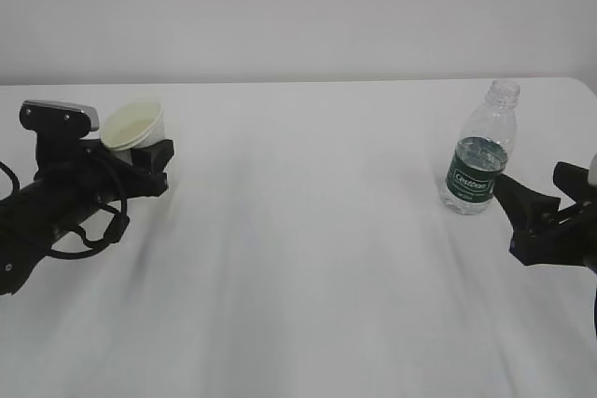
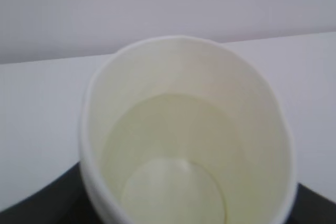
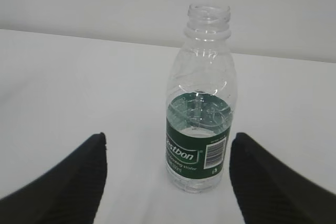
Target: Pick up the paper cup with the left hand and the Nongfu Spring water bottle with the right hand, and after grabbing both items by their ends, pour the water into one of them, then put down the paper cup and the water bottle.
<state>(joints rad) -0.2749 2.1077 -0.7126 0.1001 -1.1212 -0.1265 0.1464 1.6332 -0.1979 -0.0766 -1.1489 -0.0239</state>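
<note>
1. Left end effector point(image 1: 154, 157) has the paper cup point(image 1: 134, 125) between its fingers, far left of the white counter point(image 1: 308, 230). The grip looks made; can't tell whether the cup is off the surface.
2. Cup tilted: mouth faces up and back toward the arm, long axis leaning off vertical. There's water inside.
3. Right end effector point(image 3: 167, 182) spread wide, not touching anything. Nongfu Spring water bottle point(image 3: 202, 103) stands just ahead between the two fingers, far right of the counter.
4. Bottle upright, long axis vertical, uncapped neck up, partly full.
5. Left to do, I'd say: set the cup down and let go of it.
</note>
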